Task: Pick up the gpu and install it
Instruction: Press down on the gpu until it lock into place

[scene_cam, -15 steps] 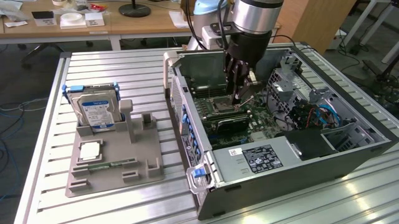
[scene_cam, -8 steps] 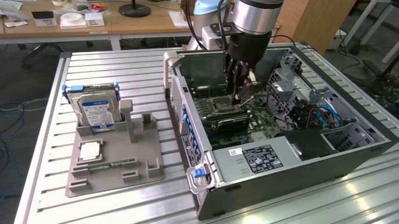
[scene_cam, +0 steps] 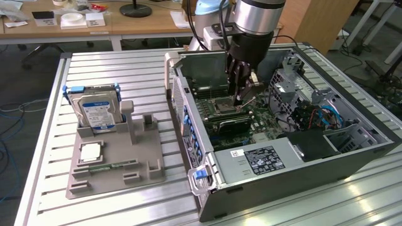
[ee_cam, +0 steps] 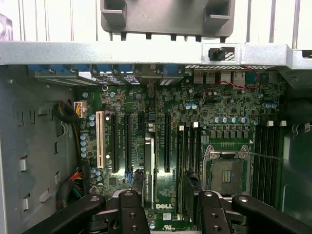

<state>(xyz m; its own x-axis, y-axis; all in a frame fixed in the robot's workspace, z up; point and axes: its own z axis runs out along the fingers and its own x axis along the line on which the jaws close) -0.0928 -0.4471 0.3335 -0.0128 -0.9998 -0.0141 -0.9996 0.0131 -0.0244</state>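
Observation:
The gpu stands on edge in a motherboard slot inside the open computer case. In the wrist view it is a thin dark card running between the long black slots. In the exterior view it shows as a dark block low on the board. My gripper hangs inside the case just above the board, near the processor socket. Its black fingers stand apart. The gripper is open and holds nothing.
On the slatted table at the exterior view's left lies a grey holder tray. It carries a silver hard drive, a processor chip and a green memory stick. Drive cages and cables crowd the case's right side.

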